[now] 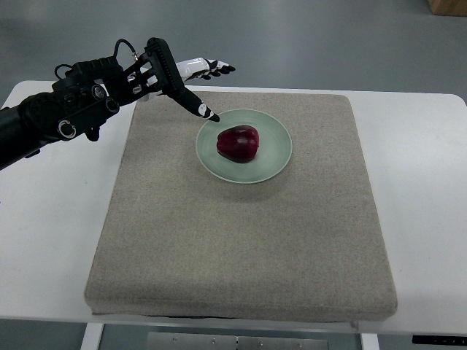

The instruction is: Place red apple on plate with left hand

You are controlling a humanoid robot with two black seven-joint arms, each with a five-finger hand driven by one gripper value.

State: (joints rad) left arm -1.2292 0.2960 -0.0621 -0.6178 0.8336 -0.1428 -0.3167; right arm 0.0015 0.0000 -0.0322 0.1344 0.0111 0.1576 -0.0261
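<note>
A dark red apple [237,144] rests on the pale green plate [273,162], slightly left of the plate's middle. My left hand [191,86] hovers up and to the left of the plate, its black arm coming in from the left edge. Its fingers [219,68] are spread and hold nothing; one long fingertip reaches to the plate's upper left rim, apart from the apple. The right arm does not show.
The plate lies on a square beige mat [241,255] that covers most of the white table [51,240]. Grey floor lies beyond the table's far edge, with a wooden corner [446,6] at the top right.
</note>
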